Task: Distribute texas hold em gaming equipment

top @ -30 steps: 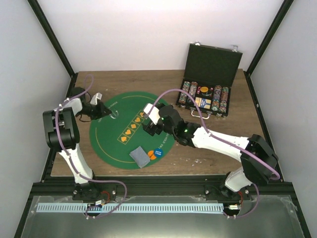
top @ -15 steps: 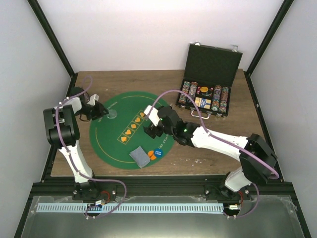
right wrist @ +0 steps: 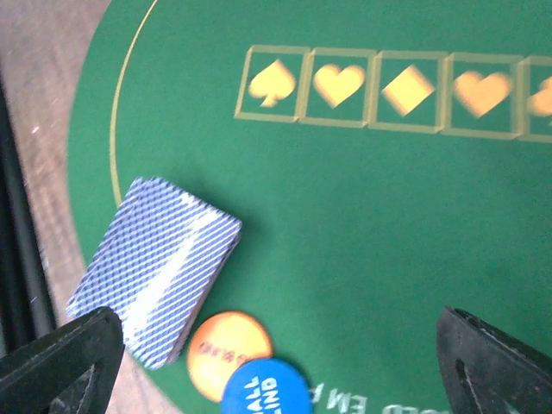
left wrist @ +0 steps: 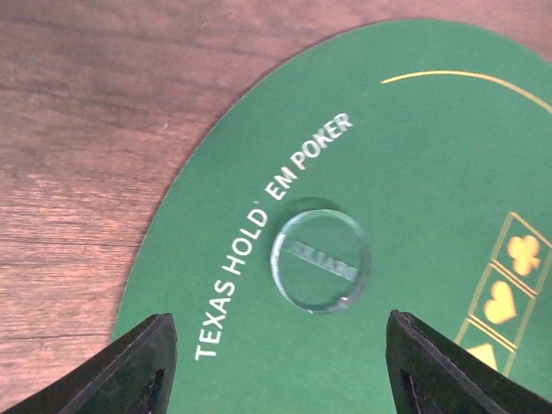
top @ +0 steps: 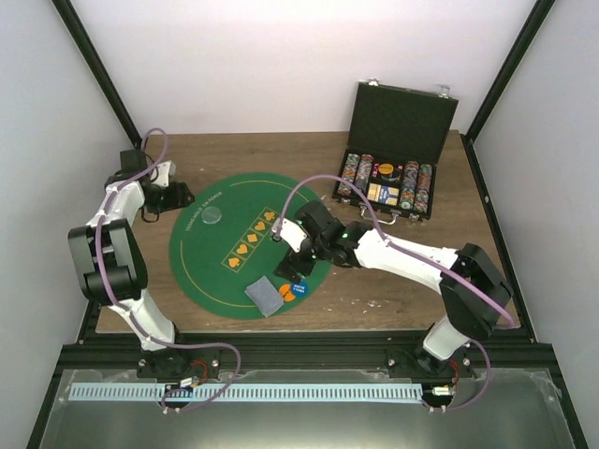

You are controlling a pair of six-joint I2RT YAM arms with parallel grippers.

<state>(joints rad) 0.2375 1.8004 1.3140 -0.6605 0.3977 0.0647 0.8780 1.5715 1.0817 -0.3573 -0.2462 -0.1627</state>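
1. Since the earlier frame, seen from the top camera, my left tool [top: 182, 195] has backed off the mat [top: 201, 271] toward the far-left of the table [top: 243, 154]. It has left the clear disc [top: 212, 216] lying on the felt's far-left part. My right tool [top: 292, 269] has swung nearer, toward the mat's near-right rim.
2. Top camera: I see the deck [top: 265, 296] face down at the mat's near edge. The orange disc [top: 284, 294] and blue disc [top: 299, 289] sit just beside it on its right, close under the right tool. The chips [top: 412, 182] stand in rows in the open case [top: 404, 112] at the table's far right, well apart from the mat.
3. Left wrist: my left tool [left wrist: 280, 362] is spread, with nothing between its fingers. The clear disc [left wrist: 320, 266] lies flat on the mat [left wrist: 414, 155] ahead of them, untouched, just beside the white lettering.
4. Right wrist: my right tool [right wrist: 276, 332] is spread wide and empty above the mat [right wrist: 362, 216]. The deck [right wrist: 155, 267] lies skewed across the mat's rim. The orange disc [right wrist: 226, 354] is against its near corner, and the blue disc [right wrist: 267, 390] overlaps the orange one's edge.
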